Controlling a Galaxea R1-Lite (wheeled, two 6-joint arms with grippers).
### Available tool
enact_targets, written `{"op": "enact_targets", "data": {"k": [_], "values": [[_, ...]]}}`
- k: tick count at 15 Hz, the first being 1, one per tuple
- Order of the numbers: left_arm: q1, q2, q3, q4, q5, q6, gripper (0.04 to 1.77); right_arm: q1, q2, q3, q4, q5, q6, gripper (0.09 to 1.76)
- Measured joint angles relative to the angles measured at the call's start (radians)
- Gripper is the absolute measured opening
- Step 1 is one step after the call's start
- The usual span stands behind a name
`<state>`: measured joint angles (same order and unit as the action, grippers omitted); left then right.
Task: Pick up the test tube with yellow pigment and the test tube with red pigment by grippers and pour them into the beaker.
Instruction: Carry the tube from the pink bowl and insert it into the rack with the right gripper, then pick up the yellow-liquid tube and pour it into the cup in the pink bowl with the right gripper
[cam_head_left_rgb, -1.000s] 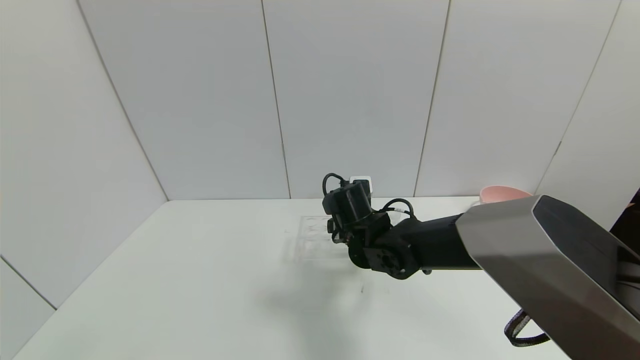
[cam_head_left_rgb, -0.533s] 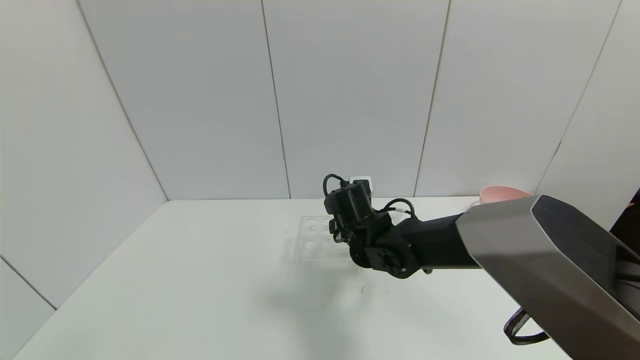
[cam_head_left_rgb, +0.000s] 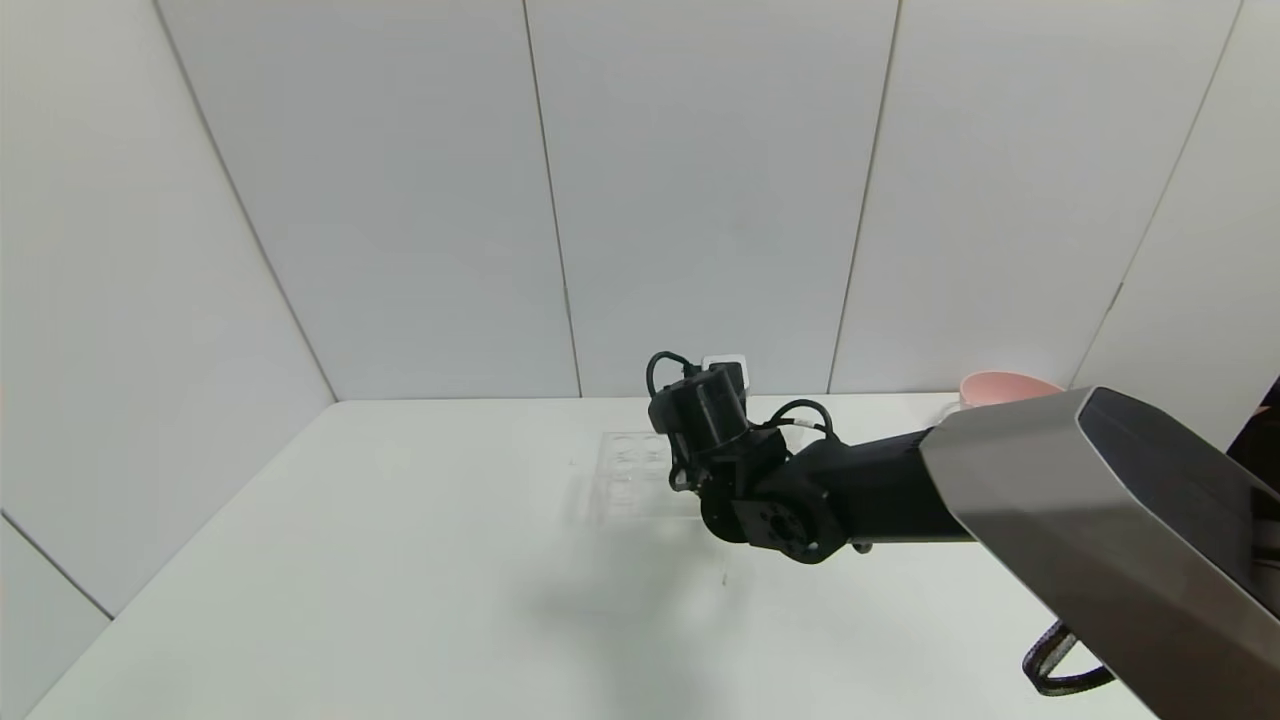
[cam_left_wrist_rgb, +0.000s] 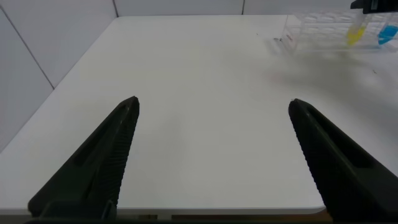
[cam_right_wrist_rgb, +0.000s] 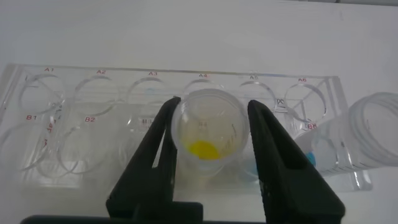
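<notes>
In the right wrist view my right gripper stands over a clear well rack, a finger against each side of the test tube with yellow pigment. A tube with blue liquid stands beside it. The blue tube's clear upper part shows at the rack's end. The yellow tube also shows far off in the left wrist view. My left gripper is open and empty over the table's near left part. The test tube with red pigment is out of view.
In the head view the right arm's wrist covers part of the rack at the table's middle back. A pink bowl stands at the back right. White walls close in the table's back and left.
The right arm has shifted slightly to the right over the rack. Nothing else has visibly moved.
</notes>
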<state>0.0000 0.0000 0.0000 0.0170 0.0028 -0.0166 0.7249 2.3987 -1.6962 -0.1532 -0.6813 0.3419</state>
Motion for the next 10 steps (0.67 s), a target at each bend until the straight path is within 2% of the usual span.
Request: {"op": "enact_targets", "data": {"k": [2,10], "values": [[0.0,0.0,0.0,0.0,0.0,0.0,1.72,0.001,-0.008,0.014,-0.005,-0.007,0.002,0.54],[0.0,0.0,0.0,0.0,0.0,0.0,1.72,-0.001,-0.027,0.027,-0.001,-0.01,0.003,0.54]]}}
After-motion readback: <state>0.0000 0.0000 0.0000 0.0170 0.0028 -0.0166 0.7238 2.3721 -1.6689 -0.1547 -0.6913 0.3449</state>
